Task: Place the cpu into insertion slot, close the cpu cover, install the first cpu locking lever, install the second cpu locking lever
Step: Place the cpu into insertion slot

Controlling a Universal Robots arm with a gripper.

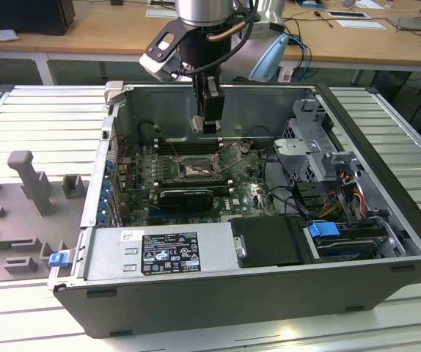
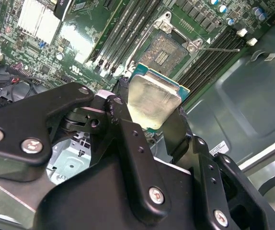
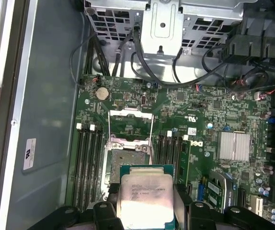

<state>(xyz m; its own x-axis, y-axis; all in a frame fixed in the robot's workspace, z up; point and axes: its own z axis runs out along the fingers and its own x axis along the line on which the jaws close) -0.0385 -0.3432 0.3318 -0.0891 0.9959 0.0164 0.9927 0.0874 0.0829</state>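
Note:
My gripper (image 1: pixel 209 125) hangs inside the open computer case, above the motherboard, shut on the cpu (image 2: pixel 154 103). The chip is a flat square with a pale silvery face, and the two black fingers (image 2: pixel 123 112) press on its opposite edges. In the first wrist view the cpu (image 3: pixel 144 196) covers the near part of the insertion slot (image 3: pixel 127 160), whose grey-gold contact field lies bare below it. The cpu cover (image 3: pixel 130 113) is swung open on the slot's far side. A thin lever rod (image 2: pixel 219 49) sticks out beside the insertion slot (image 2: pixel 168 50). In the exterior view the insertion slot (image 1: pixel 196 170) lies just below the gripper.
Long black memory slots (image 3: pixel 87 163) flank the socket on both sides. A silver heat sink (image 3: pixel 234 145) sits on the board. Cables (image 3: pixel 128 52) and a metal drive cage (image 1: pixel 309 143) fill the case's right end. The power supply (image 1: pixel 159 253) lines the front wall.

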